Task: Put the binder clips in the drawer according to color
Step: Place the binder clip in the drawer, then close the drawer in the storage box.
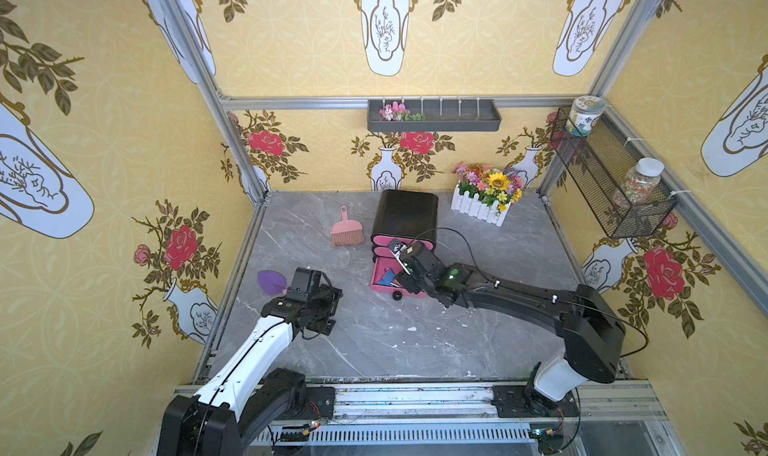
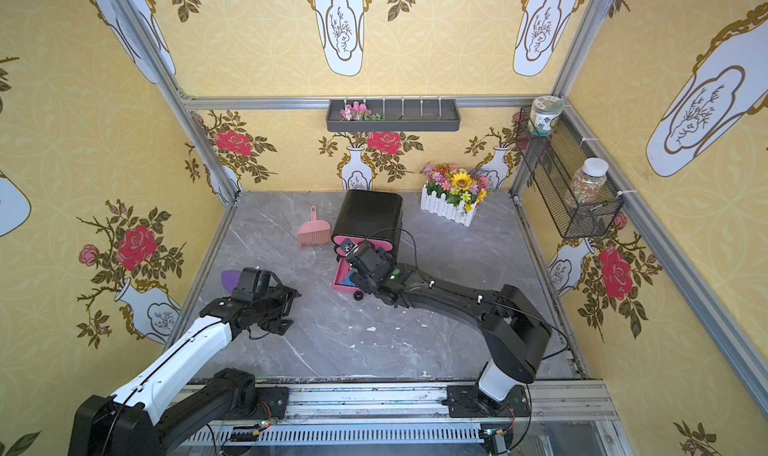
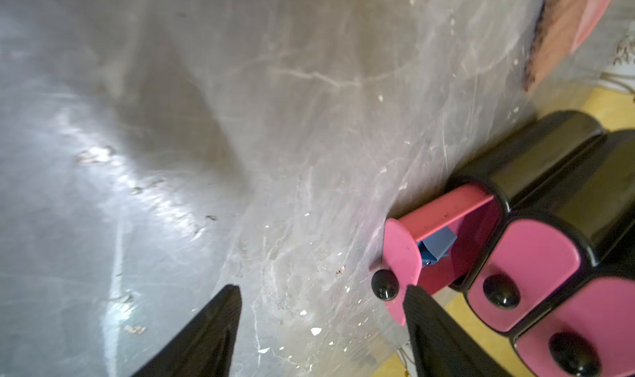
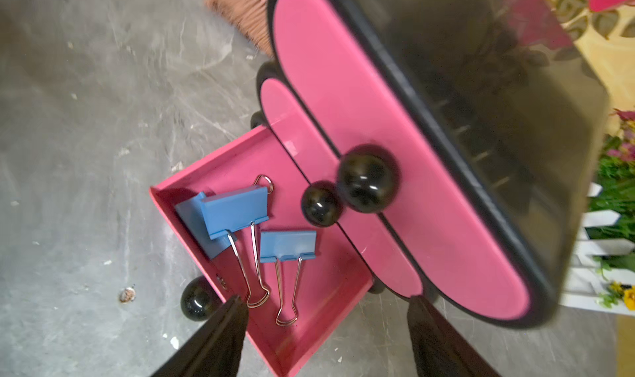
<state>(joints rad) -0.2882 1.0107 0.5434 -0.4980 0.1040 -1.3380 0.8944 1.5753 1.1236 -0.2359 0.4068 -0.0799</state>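
Three blue folded-metal binder clips [image 4: 237,210] with silver wire handles lie inside the open pink plastic bottom drawer [image 4: 213,152]. The largest overlaps another, and the smallest lies just beside them. In both top views this drawer sits near the middle of the frame, its round black knob [image 1: 397,296] pointing toward the lower edge.

The right gripper [image 4: 326,301] hangs over the drawer, jaws spread wide and empty. Behind stands the black cabinet [image 1: 405,215] with two closed pink fronts.

The left gripper [image 3: 321,289], jaws apart and holding nothing, is at centre left over the grey marble table [image 1: 374,341], near a purple spade-shaped tool [image 1: 270,280]. A pink hand brush [image 1: 346,233] lies left of the cabinet.
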